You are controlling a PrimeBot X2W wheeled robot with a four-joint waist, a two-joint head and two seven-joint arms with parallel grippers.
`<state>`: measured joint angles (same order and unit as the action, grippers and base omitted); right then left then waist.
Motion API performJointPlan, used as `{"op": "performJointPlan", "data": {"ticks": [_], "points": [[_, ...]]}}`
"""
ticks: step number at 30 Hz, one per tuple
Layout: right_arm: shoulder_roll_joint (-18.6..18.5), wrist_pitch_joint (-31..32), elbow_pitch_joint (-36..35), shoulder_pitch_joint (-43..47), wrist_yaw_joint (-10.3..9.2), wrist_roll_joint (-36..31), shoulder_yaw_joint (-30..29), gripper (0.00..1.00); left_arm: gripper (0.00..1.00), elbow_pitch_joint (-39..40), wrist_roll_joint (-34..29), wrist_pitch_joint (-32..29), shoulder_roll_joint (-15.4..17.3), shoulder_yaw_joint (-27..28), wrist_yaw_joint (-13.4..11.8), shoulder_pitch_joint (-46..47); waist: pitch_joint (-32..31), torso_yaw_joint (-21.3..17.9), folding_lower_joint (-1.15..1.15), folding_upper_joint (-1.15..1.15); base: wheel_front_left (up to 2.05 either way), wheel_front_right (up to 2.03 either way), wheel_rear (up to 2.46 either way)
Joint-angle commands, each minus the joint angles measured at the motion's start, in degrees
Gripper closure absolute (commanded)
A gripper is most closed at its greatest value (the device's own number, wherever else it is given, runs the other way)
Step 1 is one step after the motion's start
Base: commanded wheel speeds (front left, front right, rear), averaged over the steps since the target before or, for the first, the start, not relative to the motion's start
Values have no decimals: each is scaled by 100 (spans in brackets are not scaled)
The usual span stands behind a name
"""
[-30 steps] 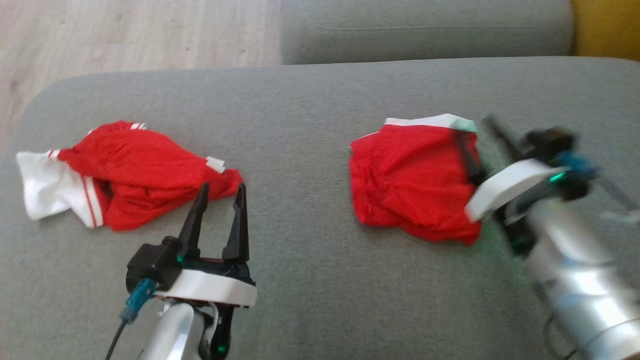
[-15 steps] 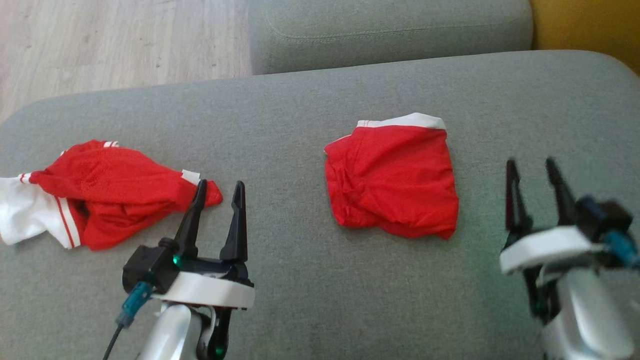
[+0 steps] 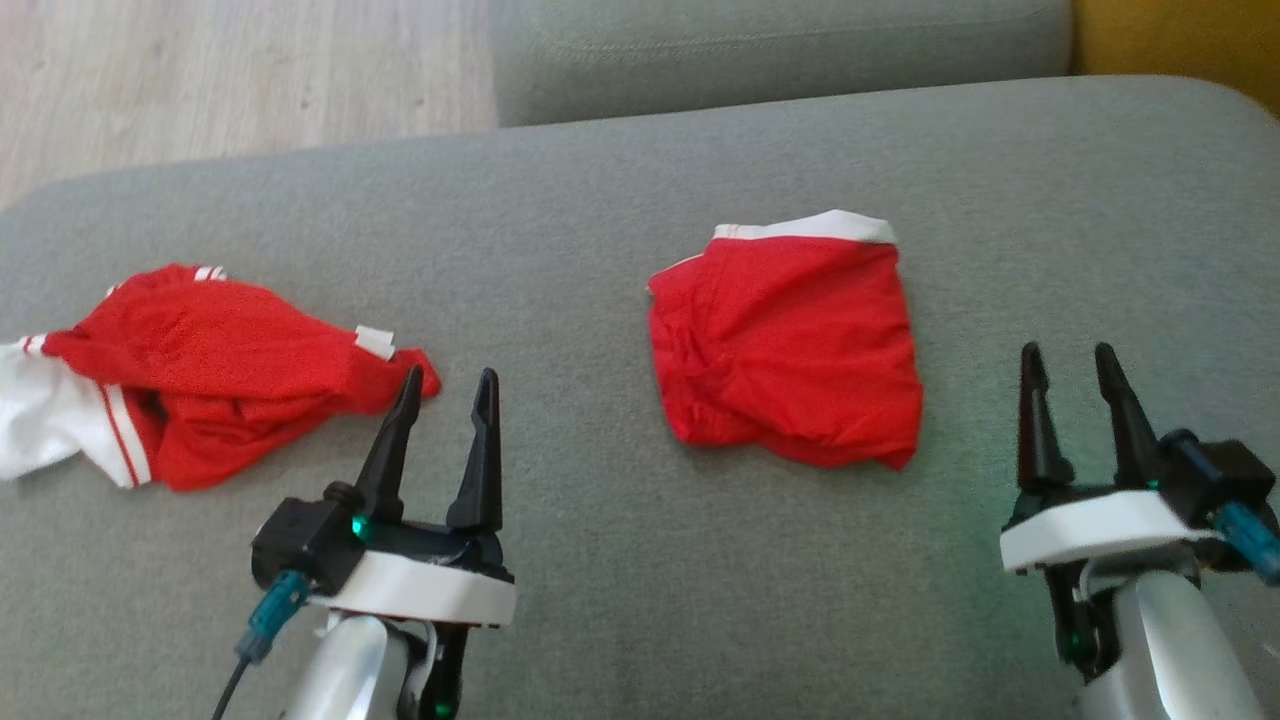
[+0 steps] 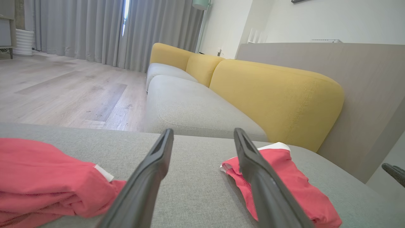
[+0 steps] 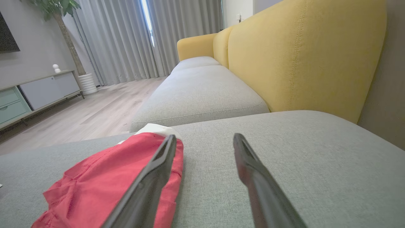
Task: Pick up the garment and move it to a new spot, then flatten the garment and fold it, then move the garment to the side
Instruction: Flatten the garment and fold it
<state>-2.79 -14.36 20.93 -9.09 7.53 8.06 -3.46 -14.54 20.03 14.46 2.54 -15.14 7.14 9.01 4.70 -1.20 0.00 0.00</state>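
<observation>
Here, a squarish, wrinkled red garment (image 3: 785,345) lies on woven grey cushion (image 3: 600,200).

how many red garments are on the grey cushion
2. The crumpled red-and-white garment lies at the cushion's left; the folded red garment lies right of centre. None looks hidden.

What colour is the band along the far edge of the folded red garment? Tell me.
The band is white, clearest in the head view.
</observation>
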Motion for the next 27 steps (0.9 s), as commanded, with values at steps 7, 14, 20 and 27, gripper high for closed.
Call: {"op": "performJointPlan", "data": {"ticks": [7, 14, 20, 27], "points": [[-10, 199, -75, -842, -4, -231, 183, 100, 0, 212, -6, 54, 33, 26, 25, 384, 407, 423, 0, 0, 0, 0, 0], [-36, 782, 1079, -1852, -4, -458, 57, 100, 0, 163, 65, 54, 33, -171, 31, 609, 792, 962, 0, 0, 0, 0, 0], [-112, 856, 2261, -2622, -4, -712, -274, 100, 0, 102, 89, 54, 33, -286, 33, 730, 925, 1251, 0, 0, 0, 0, 0], [-59, 714, 3386, -3216, -4, -837, 16, 100, 0, 78, 116, 54, 33, -360, 34, 815, 975, 1405, 0, 0, 0, 0, 0]]}}
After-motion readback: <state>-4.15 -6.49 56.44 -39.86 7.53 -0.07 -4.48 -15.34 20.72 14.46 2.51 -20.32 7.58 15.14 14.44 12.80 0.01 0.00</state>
